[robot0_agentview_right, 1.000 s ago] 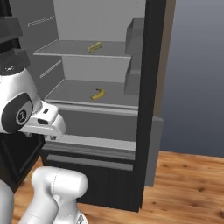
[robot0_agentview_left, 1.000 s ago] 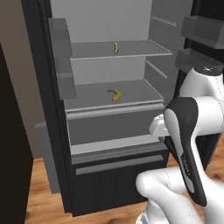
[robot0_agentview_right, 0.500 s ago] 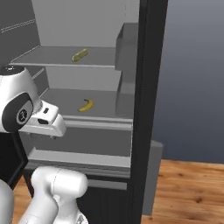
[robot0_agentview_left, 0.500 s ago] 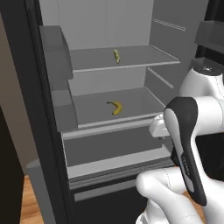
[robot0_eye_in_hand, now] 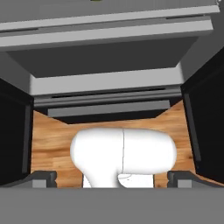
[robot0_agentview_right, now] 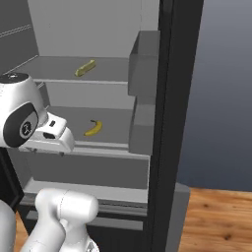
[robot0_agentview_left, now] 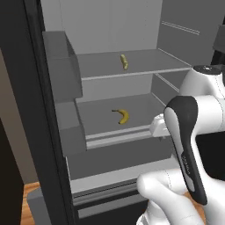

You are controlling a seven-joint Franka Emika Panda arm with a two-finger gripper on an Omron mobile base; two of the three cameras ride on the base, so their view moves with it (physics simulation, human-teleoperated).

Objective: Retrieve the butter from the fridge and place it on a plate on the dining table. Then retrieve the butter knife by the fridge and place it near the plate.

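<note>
The fridge (robot0_agentview_left: 52, 132) stands open, its light grey shelves exposed in both base views. The butter (robot0_agentview_left: 124, 61) lies on the upper shelf (robot0_agentview_left: 145, 63), a short straight yellow stick, at about 12 o'clock from the banana (robot0_agentview_left: 122, 116), which rests on the shelf below. In the right base view the butter (robot0_agentview_right: 85, 68) sits at about 12 o'clock from the banana (robot0_agentview_right: 93, 128), well apart from it, one shelf up. Grey door bins (robot0_agentview_right: 145, 64) hang on the black door edge at 3 o'clock of the shelves in the right base view, and at 9 o'clock in the left base view. The arm (robot0_agentview_left: 193, 132) stands in front of the fridge, its gripper at about the height of the lower shelf's front edge. In the hand view the gripper (robot0_eye_in_hand: 113, 178) points down at the wooden floor (robot0_eye_in_hand: 52, 135) before the fridge's bottom drawer (robot0_eye_in_hand: 109, 57); its fingertips (robot0_eye_in_hand: 43, 177) stand at the far sides of the view, jaws spread wide, with nothing between them but the robot's own body.
</note>
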